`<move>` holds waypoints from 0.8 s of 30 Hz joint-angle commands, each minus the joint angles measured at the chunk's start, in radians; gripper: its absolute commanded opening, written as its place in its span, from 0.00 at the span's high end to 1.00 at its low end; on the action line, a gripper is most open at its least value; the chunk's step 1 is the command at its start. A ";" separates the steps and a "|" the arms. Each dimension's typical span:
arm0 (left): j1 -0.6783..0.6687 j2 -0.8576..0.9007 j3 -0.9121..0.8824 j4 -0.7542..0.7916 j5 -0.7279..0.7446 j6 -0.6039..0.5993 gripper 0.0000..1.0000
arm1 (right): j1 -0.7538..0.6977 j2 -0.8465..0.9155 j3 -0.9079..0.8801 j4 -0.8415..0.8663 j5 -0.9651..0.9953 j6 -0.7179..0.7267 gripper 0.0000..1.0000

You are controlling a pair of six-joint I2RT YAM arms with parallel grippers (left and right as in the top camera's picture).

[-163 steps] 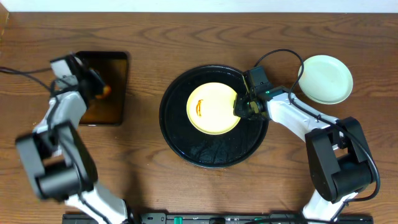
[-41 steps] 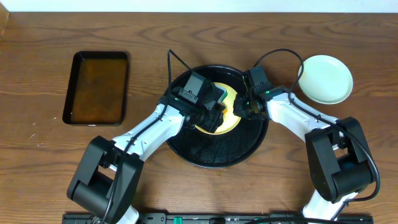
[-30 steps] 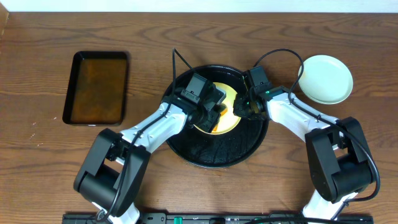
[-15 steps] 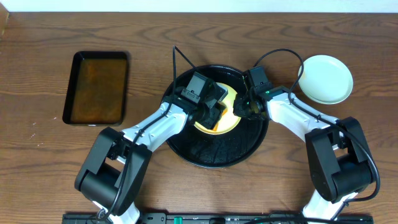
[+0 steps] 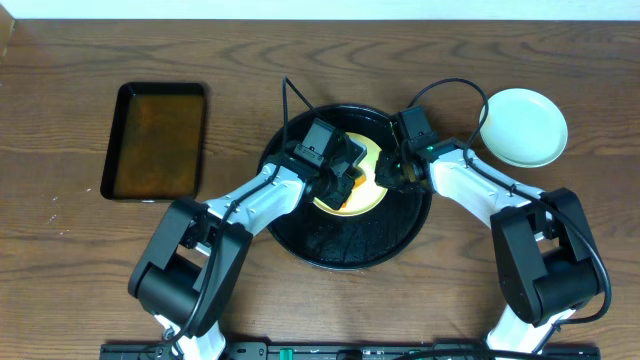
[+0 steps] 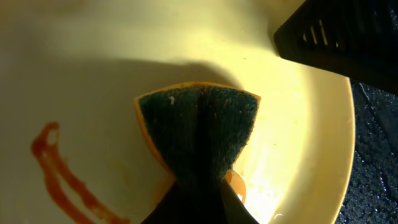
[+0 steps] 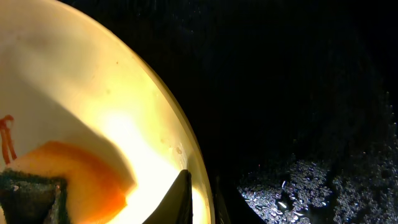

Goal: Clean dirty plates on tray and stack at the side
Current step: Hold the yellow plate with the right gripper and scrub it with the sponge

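From overhead, the round tray (image 5: 300,235) is sitting at the middle of the table (image 5: 80,260), and the yellow plate (image 5: 368,158) is lying inside it, toward 12 o'clock. The left gripper (image 5: 345,185) is reaching over the plate from 8 o'clock. The right gripper (image 5: 390,172) is meeting the plate's rim at 3 o'clock. A mint-green plate (image 5: 522,127) is resting on the wood at 2 o'clock from the tray, well apart from it. A rectangular tray (image 5: 155,140) of brownish liquid is lying at 9 o'clock.

In the left wrist view, the fingers are clamping a folded sponge (image 6: 199,134), dark scouring side up, and pressing it onto the plate. A sauce smear (image 6: 59,177) is showing at 8 o'clock of the sponge, apart from it.

In the right wrist view, the fingers are pinching the yellow plate's rim, with wet black tray surface spreading toward 3 o'clock.
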 commanded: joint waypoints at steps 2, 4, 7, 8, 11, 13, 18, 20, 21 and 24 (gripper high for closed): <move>0.001 -0.088 0.012 0.008 -0.006 -0.041 0.92 | 0.003 0.025 -0.004 -0.004 0.027 -0.005 0.88; 0.001 -0.095 0.011 0.023 -0.006 -0.082 0.92 | 0.003 0.025 -0.004 -0.004 0.027 -0.005 0.88; 0.001 -0.082 0.011 0.056 -0.006 -0.183 0.93 | 0.003 0.025 -0.004 -0.004 0.027 -0.005 0.88; 0.001 -0.071 0.010 0.071 -0.008 -0.222 0.92 | 0.003 0.025 -0.004 -0.005 0.027 -0.005 0.88; 0.001 -0.045 0.009 0.101 -0.072 -0.353 0.93 | 0.003 0.025 -0.004 -0.005 0.027 -0.005 0.88; 0.001 -0.022 0.008 0.116 -0.151 -0.476 0.93 | 0.003 0.025 -0.004 -0.005 0.027 -0.005 0.89; 0.001 0.045 0.008 0.123 -0.219 -0.599 0.92 | 0.003 0.025 -0.004 -0.006 0.026 -0.005 0.76; 0.001 0.053 0.008 0.123 -0.220 -0.599 0.92 | 0.003 0.025 -0.004 -0.007 0.027 -0.005 0.62; 0.002 0.053 0.009 0.123 -0.220 -0.599 0.92 | 0.002 0.025 -0.004 -0.009 0.026 -0.005 0.58; 0.002 0.053 0.009 0.127 -0.220 -0.611 0.93 | 0.002 0.024 -0.004 -0.013 0.023 -0.006 0.52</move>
